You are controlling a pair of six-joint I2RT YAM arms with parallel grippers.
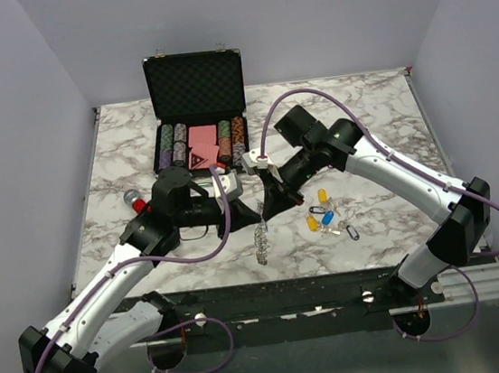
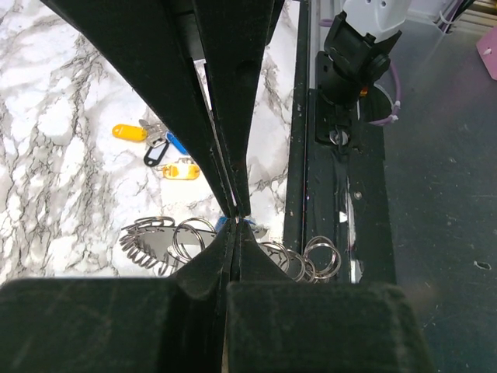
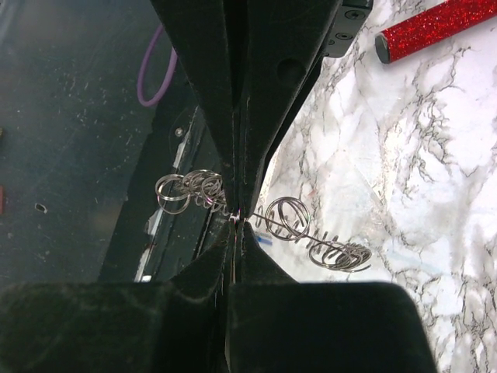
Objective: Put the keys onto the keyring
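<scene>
The keyring, a silvery wire strung with many small split rings, hangs well above the marble table, with both grippers pinching it at one spot. My left gripper is shut on the wire, and rings fan out to either side. My right gripper is shut on the same wire from the opposite side, tip to tip with the left one. In the right wrist view the keyring runs across the frame. The keys, with yellow, blue and black heads, lie loose on the marble to the right. A scrap of blue shows behind the tips.
An open black case of poker chips stands at the back of the marble table. A red glittery cylinder lies left of the left arm. The black front rail runs along the table's near edge.
</scene>
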